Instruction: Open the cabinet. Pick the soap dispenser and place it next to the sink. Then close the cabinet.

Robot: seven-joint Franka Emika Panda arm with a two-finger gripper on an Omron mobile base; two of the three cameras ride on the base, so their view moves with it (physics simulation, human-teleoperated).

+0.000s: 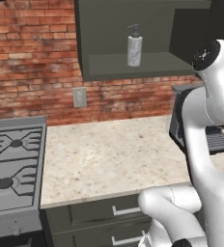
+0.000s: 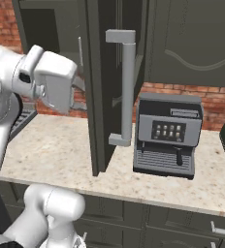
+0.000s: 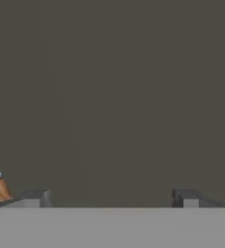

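**Cabinet Door Swung Wide, Soap Dispenser Waiting On The Shelf**

Here we are at the wall cabinet, and the door stands open, swung right out so it shows edge-on in the right base view, its long silver bar handle facing the coffee machine on the counter. The gripper sits hard up against the inner face of that door; in the hand view both dark fingertips stand far apart, jaws spread wide, nothing between them, with flat grey-green panel straight ahead. From the right base view the white hand is on the far side of the door from the handle, its fingers reaching to the door's edge.

And there is the soap dispenser! It stands upright on the cabinet's lower shelf, speckled grey body, dark pump head on top, alone in the open compartment. It is well apart from the gripper, off to the arm's left in the left base view, with the arm's big white elbow beside the cabinet's right end.

Below the gripper runs the pale speckled countertop, backed by red brick wall with a grey outlet plate. Far off to the left of the arm sits the stove; under the counter edge, drawers with short silver handles.
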